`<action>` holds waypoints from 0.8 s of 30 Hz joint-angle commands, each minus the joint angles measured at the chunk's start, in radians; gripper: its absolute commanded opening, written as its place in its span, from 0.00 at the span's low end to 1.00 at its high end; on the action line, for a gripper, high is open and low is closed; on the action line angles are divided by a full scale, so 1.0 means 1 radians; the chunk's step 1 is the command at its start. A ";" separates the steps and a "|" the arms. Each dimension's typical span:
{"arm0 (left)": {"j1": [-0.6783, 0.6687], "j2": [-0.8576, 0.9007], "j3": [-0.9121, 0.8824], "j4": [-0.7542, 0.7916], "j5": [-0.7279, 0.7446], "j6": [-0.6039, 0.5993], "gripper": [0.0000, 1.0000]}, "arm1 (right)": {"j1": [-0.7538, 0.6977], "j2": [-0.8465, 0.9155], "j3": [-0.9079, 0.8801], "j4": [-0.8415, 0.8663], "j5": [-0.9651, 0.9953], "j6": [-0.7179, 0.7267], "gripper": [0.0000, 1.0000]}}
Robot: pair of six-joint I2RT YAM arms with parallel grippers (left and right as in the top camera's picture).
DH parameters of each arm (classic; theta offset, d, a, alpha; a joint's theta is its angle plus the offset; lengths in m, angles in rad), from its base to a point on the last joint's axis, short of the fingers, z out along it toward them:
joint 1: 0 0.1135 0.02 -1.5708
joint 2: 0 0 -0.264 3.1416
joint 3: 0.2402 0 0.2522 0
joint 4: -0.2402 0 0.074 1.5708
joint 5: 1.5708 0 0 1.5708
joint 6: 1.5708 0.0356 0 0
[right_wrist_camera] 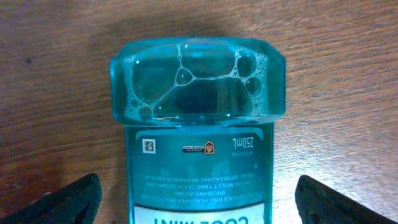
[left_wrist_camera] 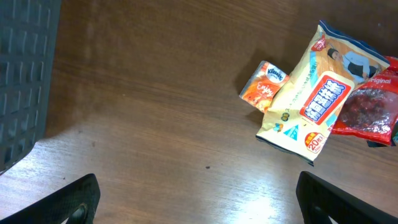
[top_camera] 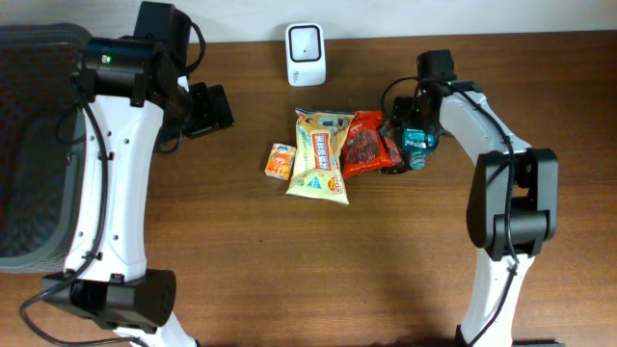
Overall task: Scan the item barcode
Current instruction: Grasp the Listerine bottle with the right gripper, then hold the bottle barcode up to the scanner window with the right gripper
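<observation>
You look barely started: your right claw (right_wrist_camera: 199, 204) hangs spread wide over the bottle (right_wrist_camera: 198, 124), your left claw (left_wrist_camera: 199, 202) spread and empty, the scanner (top_camera: 306, 54) unused.

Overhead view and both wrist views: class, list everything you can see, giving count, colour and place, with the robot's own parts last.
scanner: 1, white, far edge of the table, centre
yellow snack bag: 1, yellow, mid-table
red snack bag: 1, red, against the yellow bag's right side
small packet: 1, orange, at the yellow bag's left side
mouthwash bottle: 1, teal, lying right of the red bag
basket: 1, dark grey, left edge
table: 1, brown wood, under everything
left arm: 1, white and black, left side
right arm: 1, white and black, right side
left fingers: 2, black, open above bare table
right fingers: 2, black, open above the bottle
</observation>
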 commanded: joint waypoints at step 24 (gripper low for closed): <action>0.001 -0.011 0.007 0.001 -0.004 -0.006 0.99 | -0.034 -0.214 0.012 -0.023 -0.308 -0.009 0.60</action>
